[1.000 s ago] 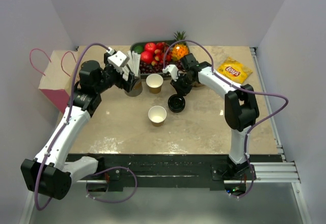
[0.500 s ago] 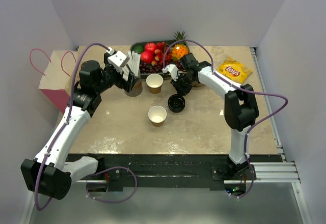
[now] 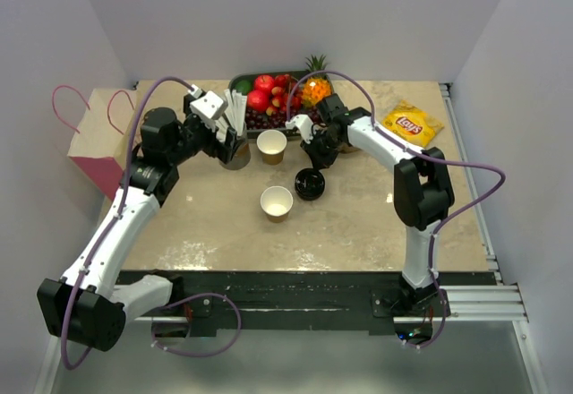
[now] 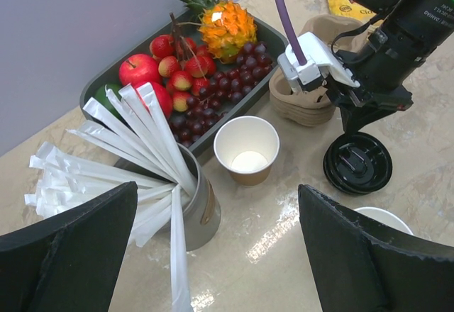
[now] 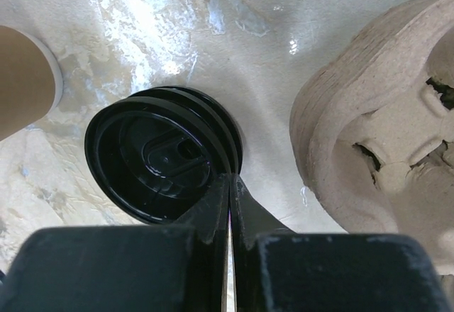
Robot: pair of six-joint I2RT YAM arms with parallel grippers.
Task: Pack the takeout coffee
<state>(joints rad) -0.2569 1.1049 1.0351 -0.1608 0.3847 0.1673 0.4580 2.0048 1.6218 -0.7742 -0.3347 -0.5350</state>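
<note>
No lidded takeout coffee is in view. Two lidless brown paper cups stand on the table, one at the back [image 3: 271, 145] [image 4: 247, 149] and one nearer [image 3: 277, 202]. Between them, to the right, lies a stack of black lids [image 3: 310, 182] [image 4: 357, 163] [image 5: 159, 156]. My right gripper [image 3: 315, 163] [image 5: 232, 177] reaches down to that stack, shut, its tips pinched on the near rim of the top lid. My left gripper [image 3: 228, 143] [image 4: 220, 255] hangs wide open above the table beside the straw tin, holding nothing.
A metal tin of wrapped straws [image 4: 195, 205] stands left of the back cup. Pulp cup carriers [image 5: 376, 127] [image 4: 312, 99] sit right of the lids. A fruit tray [image 3: 240, 81] lies at the back, a chips bag [image 3: 412, 125] at back right, a pink paper bag [image 3: 94, 139] at the left edge.
The right gripper's fingers have closed onto the rim of the top lid. Neither arm has otherwise moved.
</note>
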